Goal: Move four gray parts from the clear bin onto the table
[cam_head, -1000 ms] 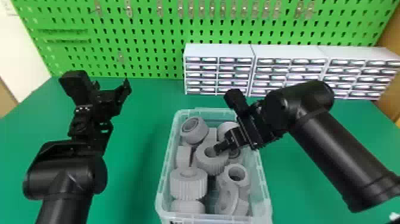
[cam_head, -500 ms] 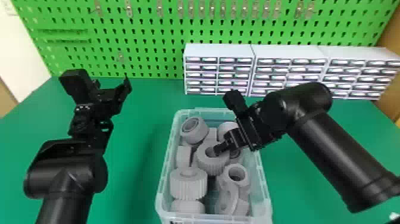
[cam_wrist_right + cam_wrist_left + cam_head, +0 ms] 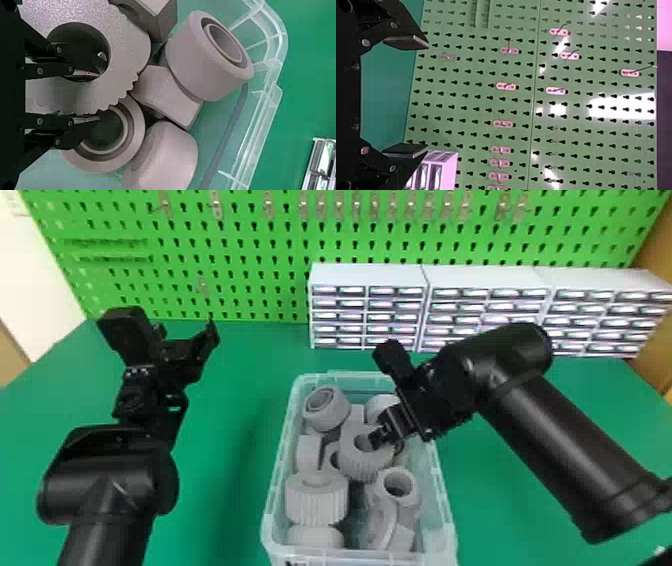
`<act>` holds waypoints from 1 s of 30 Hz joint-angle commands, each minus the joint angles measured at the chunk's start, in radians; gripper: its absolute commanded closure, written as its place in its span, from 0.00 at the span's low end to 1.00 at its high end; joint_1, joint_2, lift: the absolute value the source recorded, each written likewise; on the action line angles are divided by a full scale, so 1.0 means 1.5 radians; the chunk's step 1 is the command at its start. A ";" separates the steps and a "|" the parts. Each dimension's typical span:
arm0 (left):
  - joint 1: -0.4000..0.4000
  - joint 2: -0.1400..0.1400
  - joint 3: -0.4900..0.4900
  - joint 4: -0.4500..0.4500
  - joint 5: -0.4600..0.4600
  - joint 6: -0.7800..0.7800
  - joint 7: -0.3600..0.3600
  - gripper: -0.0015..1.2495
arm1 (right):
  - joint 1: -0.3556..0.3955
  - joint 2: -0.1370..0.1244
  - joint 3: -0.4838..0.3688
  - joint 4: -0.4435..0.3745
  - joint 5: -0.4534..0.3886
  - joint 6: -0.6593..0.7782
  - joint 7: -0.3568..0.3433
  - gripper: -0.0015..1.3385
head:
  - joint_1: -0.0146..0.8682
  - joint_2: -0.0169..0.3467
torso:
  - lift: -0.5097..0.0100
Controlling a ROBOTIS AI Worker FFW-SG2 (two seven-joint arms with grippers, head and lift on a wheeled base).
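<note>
Green bench point(image 3: 225, 500) carries the clear bin point(image 3: 279, 480). My right end effector point(image 3: 95, 96) is at the hole of a gray gear point(image 3: 126, 47) inside this bin, and it is clenched on the gear; my left end effector point(image 3: 427, 97) waits released. I judge this is the picking step, so next needs sure grip, then lifting over the rim toward the bench.

Inside the clear bin point(image 3: 443, 510), frosty and pale, the gray parts point(image 3: 327, 410) are one matte gray, with fine parallel ribs banding the gray wheel point(image 3: 362, 467). Around the bin, the table point(image 3: 240, 405) is plain deep green; beyond it stand white drawer cabinets point(image 3: 367, 274) gridded with pale drawer fronts and a bright green pegboard point(image 3: 250, 260) patterned with rows of black keyholes.
</note>
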 commanded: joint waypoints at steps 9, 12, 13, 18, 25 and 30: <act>0.004 0.004 -0.002 0.000 -0.001 0.000 0.001 0.28 | -0.002 -0.002 0.000 -0.015 -0.008 0.002 0.001 0.70 | 0.80 0.24 | 0.88; 0.002 0.004 -0.004 0.001 -0.001 0.000 0.002 0.28 | -0.003 -0.001 -0.004 -0.026 -0.008 0.004 0.000 0.70 | 0.80 0.24 | 0.88; 0.001 0.004 -0.004 0.000 -0.001 0.000 0.003 0.28 | -0.003 -0.001 -0.005 -0.029 -0.008 0.004 0.000 0.70 | 0.80 0.24 | 0.88; 0.002 0.004 -0.006 0.000 -0.001 0.000 0.007 0.28 | -0.001 -0.002 -0.015 -0.044 -0.005 0.010 0.001 0.70 | 0.80 0.24 | 0.88; 0.005 0.004 -0.006 0.000 0.000 0.000 0.008 0.28 | 0.000 -0.003 -0.036 -0.073 0.008 0.022 0.000 0.70 | 0.80 0.24 | 0.88; 0.008 0.004 -0.006 0.000 0.000 0.000 0.008 0.28 | 0.002 -0.004 -0.060 -0.102 0.027 0.040 0.000 0.70 | 0.80 0.24 | 0.88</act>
